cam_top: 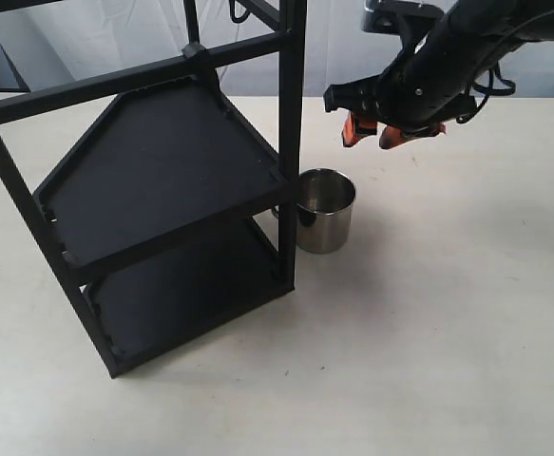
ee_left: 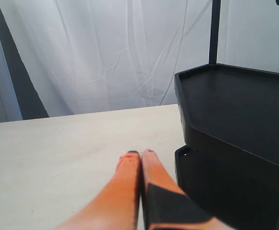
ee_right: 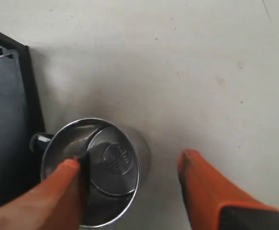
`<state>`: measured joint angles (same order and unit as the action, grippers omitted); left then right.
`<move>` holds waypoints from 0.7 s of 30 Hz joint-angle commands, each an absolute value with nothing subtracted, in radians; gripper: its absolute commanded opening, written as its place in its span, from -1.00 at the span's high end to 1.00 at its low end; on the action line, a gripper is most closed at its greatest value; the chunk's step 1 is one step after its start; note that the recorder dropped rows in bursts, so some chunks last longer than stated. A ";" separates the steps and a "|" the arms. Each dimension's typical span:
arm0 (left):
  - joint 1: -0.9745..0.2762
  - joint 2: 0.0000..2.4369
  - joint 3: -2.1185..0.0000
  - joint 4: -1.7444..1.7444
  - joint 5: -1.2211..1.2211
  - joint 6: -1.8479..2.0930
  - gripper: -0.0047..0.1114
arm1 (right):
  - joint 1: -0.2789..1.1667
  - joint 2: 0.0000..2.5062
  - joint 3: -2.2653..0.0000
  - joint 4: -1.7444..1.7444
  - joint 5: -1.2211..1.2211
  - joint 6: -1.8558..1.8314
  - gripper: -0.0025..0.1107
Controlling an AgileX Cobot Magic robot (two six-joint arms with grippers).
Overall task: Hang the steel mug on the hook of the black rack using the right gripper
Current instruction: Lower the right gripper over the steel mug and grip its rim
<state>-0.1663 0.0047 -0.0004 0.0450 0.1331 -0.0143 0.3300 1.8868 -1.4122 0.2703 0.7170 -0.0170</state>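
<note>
The steel mug (cam_top: 325,210) stands upright on the table, right beside the front post of the black rack (cam_top: 153,161); its handle points toward the rack. The right wrist view looks down into the mug (ee_right: 96,167). My right gripper (cam_top: 383,131) hangs open in the air above and to the right of the mug, holding nothing; its two orange fingers are spread (ee_right: 129,160). A hook (cam_top: 243,9) shows partly at the rack's top bar. My left gripper (ee_left: 140,154) is shut and empty beside the rack's lower shelves (ee_left: 235,124).
The pale tabletop (cam_top: 448,313) stretches to the right of and in front of the rack. A white curtain (ee_left: 106,52) hangs behind the table. The rack's upright post (cam_top: 291,142) stands directly next to the mug.
</note>
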 commanded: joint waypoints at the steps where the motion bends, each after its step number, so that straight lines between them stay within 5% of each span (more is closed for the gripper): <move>1: -0.171 0.000 0.000 0.045 0.128 -0.017 0.89 | 0.331 1.958 -1.431 0.271 0.731 -0.008 -0.04; 8: -0.171 0.000 0.000 0.045 0.128 -0.017 0.89 | 0.331 2.054 -1.431 0.262 0.692 -0.008 0.03; 13: -0.171 0.000 0.000 0.045 0.128 -0.017 0.89 | 0.331 2.069 -1.431 0.258 0.702 -0.028 0.91; 21: -0.171 0.000 0.000 0.045 0.128 -0.017 0.89 | 0.327 1.996 -1.431 0.204 0.869 -0.026 0.96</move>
<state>-0.1663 0.0047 -0.0004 0.0450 0.1331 -0.0143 0.3300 2.0459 -1.4267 0.2443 0.8114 -0.0286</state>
